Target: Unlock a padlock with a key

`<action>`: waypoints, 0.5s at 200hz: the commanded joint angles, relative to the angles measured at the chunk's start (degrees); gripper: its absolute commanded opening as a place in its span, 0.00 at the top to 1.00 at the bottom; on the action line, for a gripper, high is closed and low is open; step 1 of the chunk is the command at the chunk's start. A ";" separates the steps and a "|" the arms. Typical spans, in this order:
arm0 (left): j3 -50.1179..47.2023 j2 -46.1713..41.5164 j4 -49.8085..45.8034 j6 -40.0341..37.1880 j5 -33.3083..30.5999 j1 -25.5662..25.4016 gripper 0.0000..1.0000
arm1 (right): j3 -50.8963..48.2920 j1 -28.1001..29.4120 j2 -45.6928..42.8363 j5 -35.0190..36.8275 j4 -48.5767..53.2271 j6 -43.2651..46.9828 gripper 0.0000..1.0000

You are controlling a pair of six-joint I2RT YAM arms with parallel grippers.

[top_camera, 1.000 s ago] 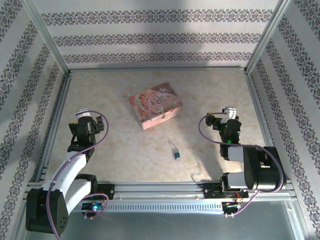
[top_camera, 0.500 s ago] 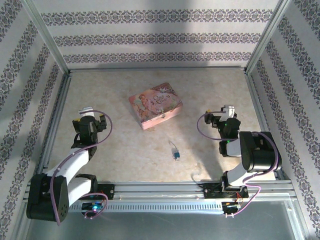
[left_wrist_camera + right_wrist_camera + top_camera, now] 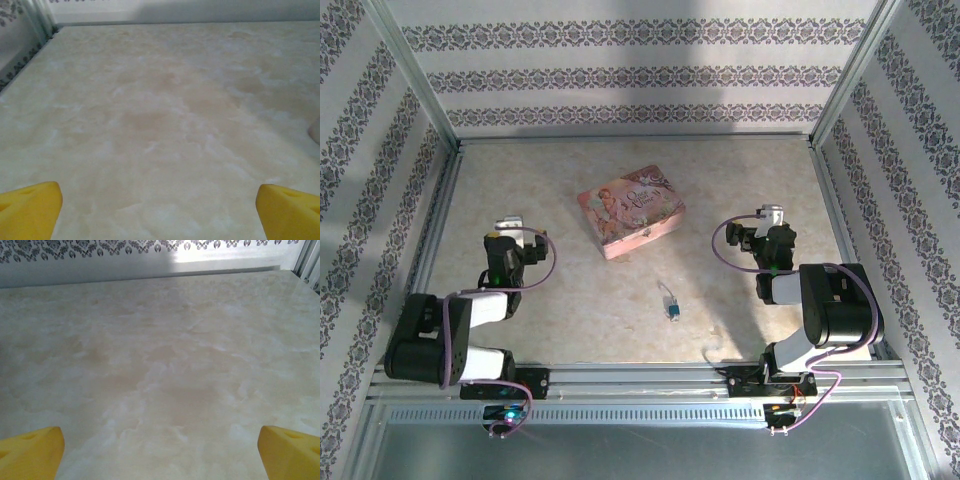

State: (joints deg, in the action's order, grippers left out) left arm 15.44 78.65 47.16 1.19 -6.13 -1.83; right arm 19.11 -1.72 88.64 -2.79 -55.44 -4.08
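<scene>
My left gripper [image 3: 509,232] sits at the left of the overhead frame and my right gripper [image 3: 767,224] at the right, both arms folded low near the front rail. In each wrist view my yellow fingertips [image 3: 30,210] [image 3: 31,452] poke in at the two bottom corners, spread wide apart. Between them is the pale marbled table [image 3: 550,190], and I am pinching nothing on either side. The padlock [image 3: 672,306] lies flat on the table in the lower centre of the overhead frame, its blue body toward the front rail and its thin wire loop pointing away. It is between my two arms, somewhat nearer the right one and well apart from both grippers. A pink tin [image 3: 631,211] rests above and to the left of it, not touching it.
</scene>
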 commanded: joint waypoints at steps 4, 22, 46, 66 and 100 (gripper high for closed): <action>-0.59 4.19 13.10 -1.40 6.68 1.51 0.01 | 1.88 0.57 -0.75 0.85 -0.19 0.91 0.02; -1.00 9.97 19.64 -2.09 9.33 1.65 0.01 | 1.89 0.74 -0.74 0.98 -0.11 0.95 0.01; -1.11 13.19 23.30 -1.66 9.31 1.86 0.01 | 1.98 0.84 -0.75 1.20 0.06 1.08 0.02; 1.98 13.24 17.27 -1.12 8.09 2.18 0.01 | 2.14 1.01 -0.75 1.00 0.29 1.34 0.02; 6.40 12.92 8.59 -0.84 6.74 2.29 0.01 | 2.46 1.01 -0.71 -0.02 0.86 1.66 0.02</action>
State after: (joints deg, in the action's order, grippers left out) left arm 20.47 92.16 57.76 0.21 1.08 -0.45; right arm 20.27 -1.23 88.64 -2.42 -54.57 -3.70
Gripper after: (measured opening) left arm 0.993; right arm 0.985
